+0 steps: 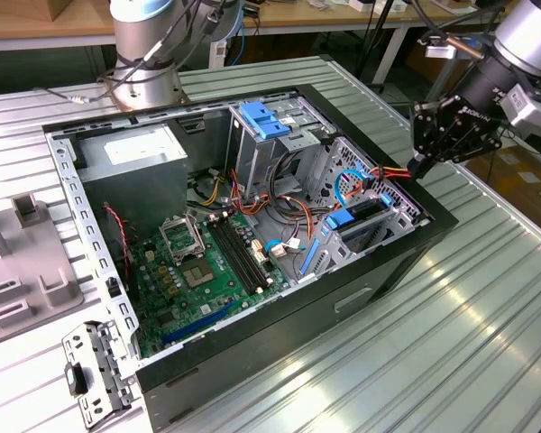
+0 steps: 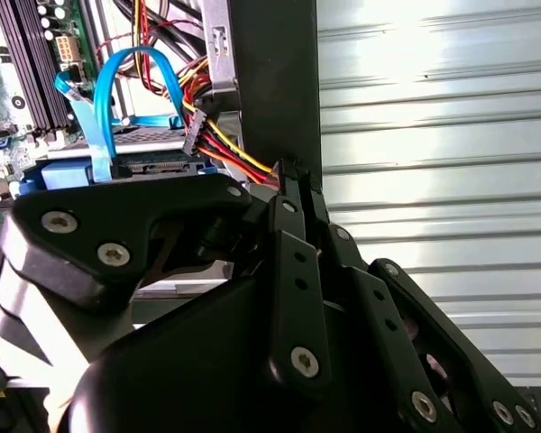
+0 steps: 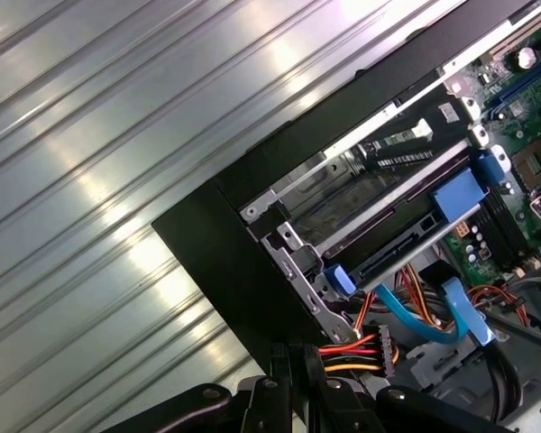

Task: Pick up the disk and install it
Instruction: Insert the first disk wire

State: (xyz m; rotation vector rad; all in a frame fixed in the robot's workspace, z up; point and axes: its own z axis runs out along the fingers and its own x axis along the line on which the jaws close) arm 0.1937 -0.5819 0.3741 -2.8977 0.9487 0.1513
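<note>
The disk (image 1: pixel 362 213) lies flat inside the drive cage at the near-right corner of the open computer case (image 1: pixel 397 257), with blue side rails showing. Both wrist views show its end: the disk (image 2: pixel 149 142) (image 3: pixel 392 244) carries a blue data cable (image 2: pixel 104 108), and red, yellow and black power wires (image 2: pixel 225 149) run beside it. My black gripper (image 1: pixel 421 165) hangs just outside that corner, over the case's black rim. Its fingertips (image 2: pixel 293 176) (image 3: pixel 293 356) are closed on the power wires, not on the disk.
Inside the case are a green motherboard (image 1: pixel 207 271), a grey power-supply box (image 1: pixel 135 153) and a bare light-blue bracket (image 1: pixel 266 117) on the upper cage. The arm's base (image 1: pixel 144 54) stands behind. A grey fixture (image 1: pixel 27 262) and a metal bracket (image 1: pixel 95 370) lie at the exterior view's left on the ribbed table (image 1: pixel 460 316).
</note>
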